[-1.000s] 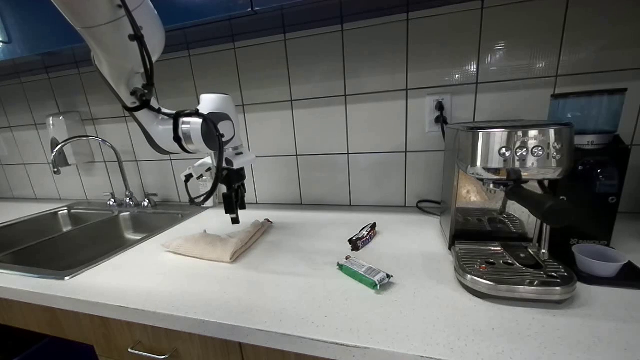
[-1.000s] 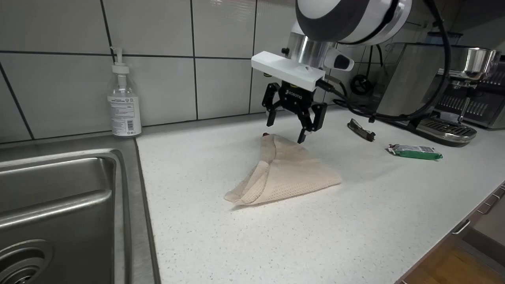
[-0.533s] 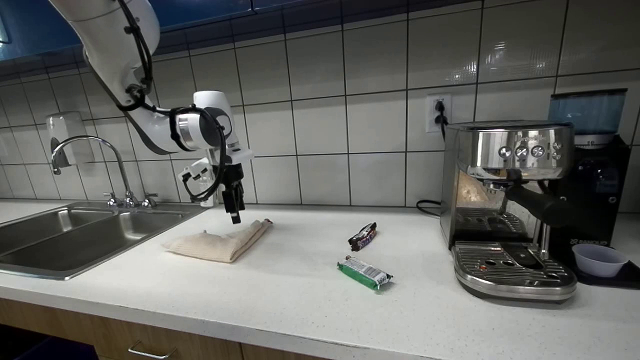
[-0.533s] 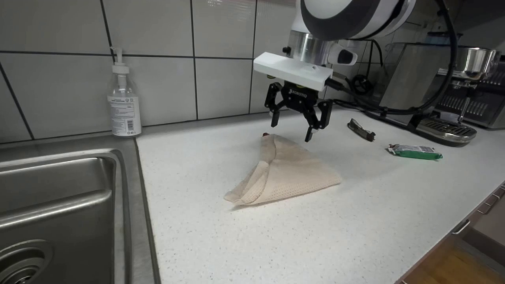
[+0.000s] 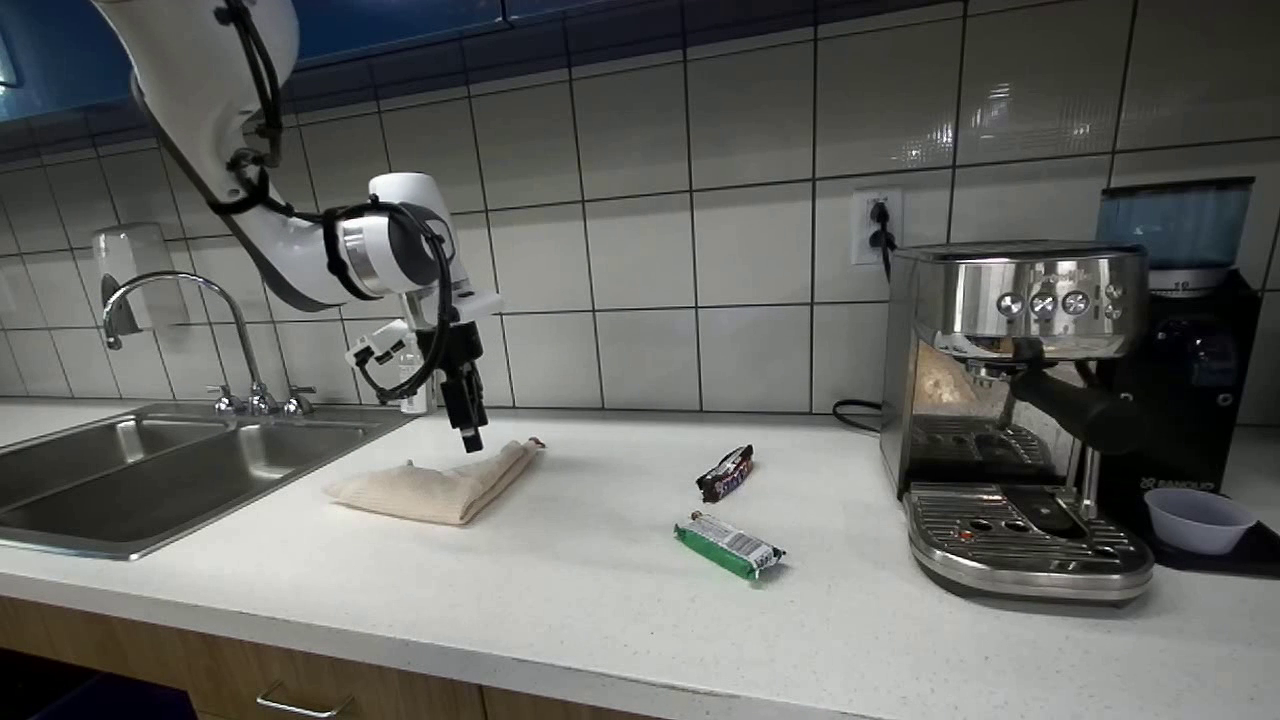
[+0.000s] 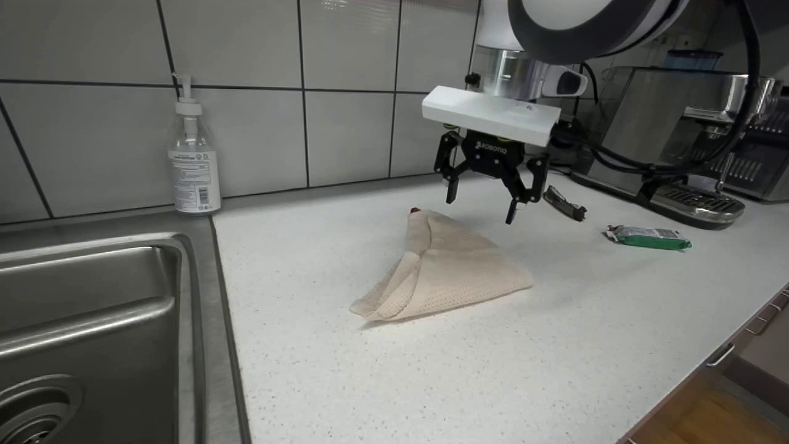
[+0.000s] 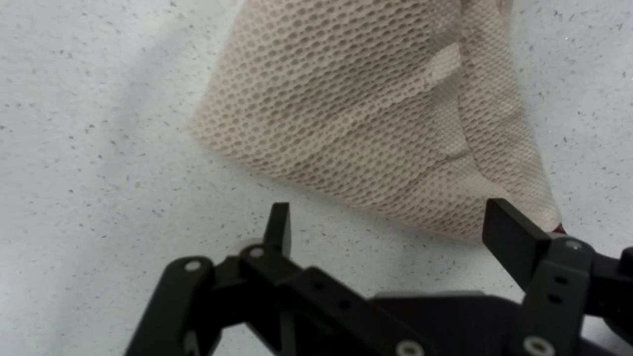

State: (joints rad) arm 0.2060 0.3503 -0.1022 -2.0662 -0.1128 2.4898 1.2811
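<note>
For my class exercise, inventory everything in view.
cloth: 1, beige, white counter
unidentified bit: 1, red, cloth tip
green packet: 1, green/white, counter
dark packet: 1, black, counter
espresso machine: 1, silver, counter
grinder: 1, black, by machine
bowl: 1, lilac, by grinder
sink: 1, grey, in counter
tap: 1, chrome, behind sink
bottle: 1, clear, by sink
dispenser: 1, white, wall
outlet: 1, white, wall
cupboards: unclear, blue, above
drawers: several, brown, below
arm: 1, white, overhead
end effector: 1, black, near cloth
</note>
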